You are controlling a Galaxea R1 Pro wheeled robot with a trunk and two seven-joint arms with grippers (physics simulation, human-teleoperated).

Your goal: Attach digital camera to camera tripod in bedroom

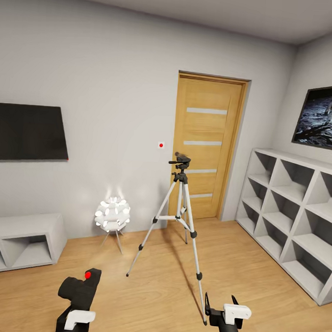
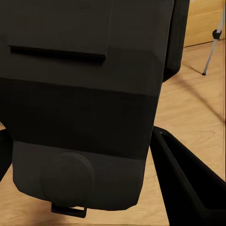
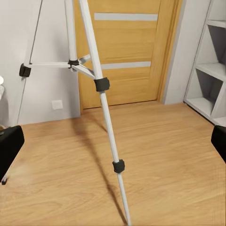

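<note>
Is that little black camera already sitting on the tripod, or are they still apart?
Apart. In the head view the digital camera sits low in the left gripper, while the camera tripod stands farther off by the door, with bare wood floor between them.

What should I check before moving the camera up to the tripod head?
1. Camera held in left gripper: ok, jaws shut on it.
2. Tripod upright, legs spread: ok.
3. Tripod head bare, ready for mounting: ok.
4. Right gripper free: ok, jaws open.
5. Nearest tripod leg close to right gripper: not ok, bump risk.
6. Camera's mounting side facing the head: cannot tell.
</note>
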